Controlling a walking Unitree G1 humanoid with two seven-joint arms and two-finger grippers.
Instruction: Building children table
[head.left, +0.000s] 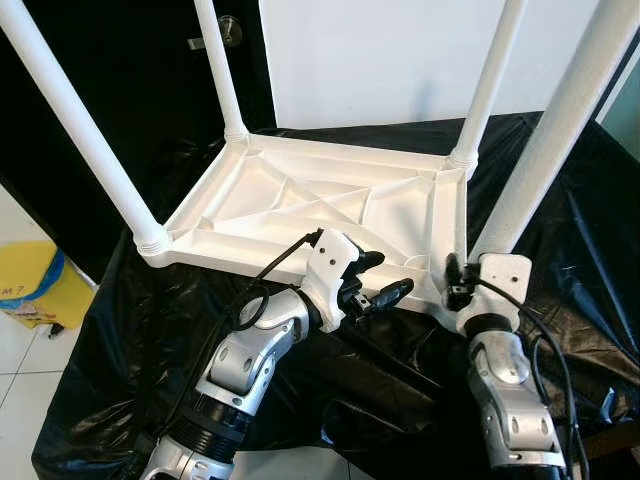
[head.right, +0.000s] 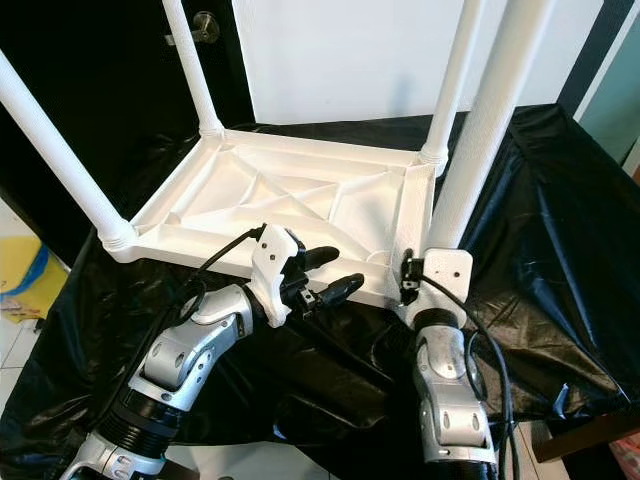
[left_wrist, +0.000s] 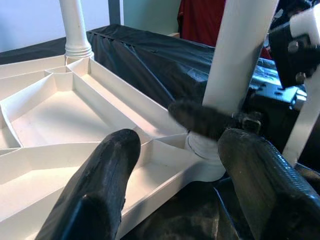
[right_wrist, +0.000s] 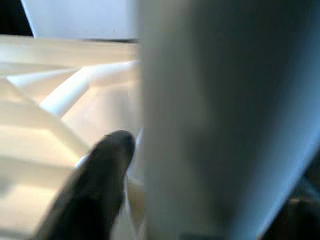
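Soft daylight falls evenly across the room, the white wall (head.left: 400, 60) bright while the doorway at far left sits in deep shadow; glossy black sheeting (head.left: 570, 230) throws pale glare, and the right wrist view is heavily blurred, its near leg (right_wrist: 215, 120) washed bluish

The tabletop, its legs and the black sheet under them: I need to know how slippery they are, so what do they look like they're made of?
Tabletop: apparently moulded white plastic, matte, with cast ribs underneath. Legs: white tubes with a finely textured surface, probably plastic. Black sheet: thin glossy plastic film, crinkled and shiny.
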